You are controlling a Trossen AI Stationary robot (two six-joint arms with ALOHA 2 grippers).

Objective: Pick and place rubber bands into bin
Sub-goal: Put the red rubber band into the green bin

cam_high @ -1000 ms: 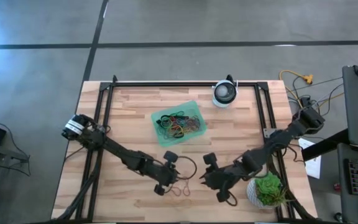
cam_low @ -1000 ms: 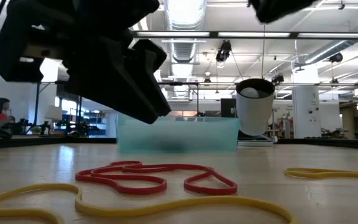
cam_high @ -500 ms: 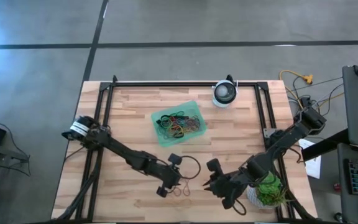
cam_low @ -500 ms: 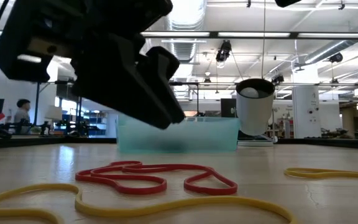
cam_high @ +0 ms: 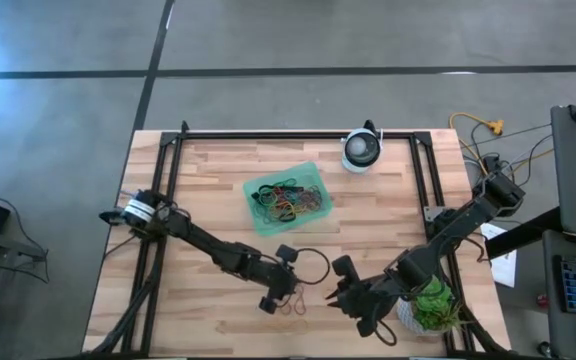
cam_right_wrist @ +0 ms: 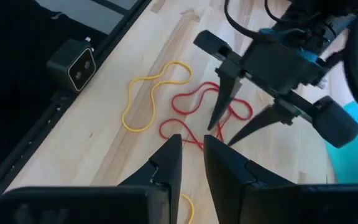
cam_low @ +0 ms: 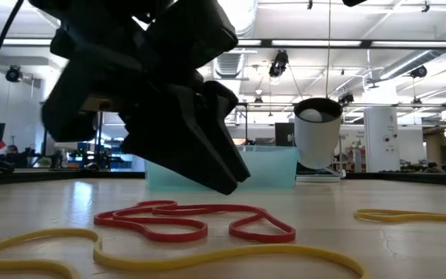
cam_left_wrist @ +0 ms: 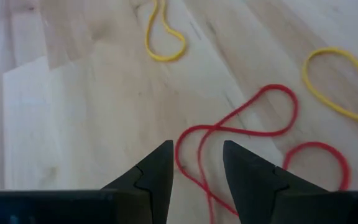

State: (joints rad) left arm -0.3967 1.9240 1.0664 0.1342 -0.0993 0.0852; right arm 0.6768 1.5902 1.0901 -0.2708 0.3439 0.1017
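Note:
A red rubber band (cam_high: pixel 294 304) lies in loops on the wooden table near its near edge, with yellow bands (cam_low: pixel 169 252) (cam_low: pixel 409 215) beside it. My left gripper (cam_high: pixel 290 293) is open and tipped down just above the red band (cam_left_wrist: pixel 296 112), one finger on each side of one of its loops, with no touch that I can see. My right gripper (cam_high: pixel 334 296) is open by a narrow gap and empty, just right of the bands. The green bin (cam_high: pixel 286 198) sits farther back and holds several bands.
A round white device (cam_high: pixel 361 150) stands at the far edge, right of the bin. A green plant (cam_high: pixel 430 305) stands at the near right corner beside my right arm. A small camera (cam_right_wrist: pixel 79 62) sits on the black frame at the table's near edge. Bare wood lies left of the bands.
My left gripper has gone toward the table's right and near edge and down, tipping its fingers onto the red band's place. My right gripper has gone a little toward the near edge, then kept still. The bands have not moved.

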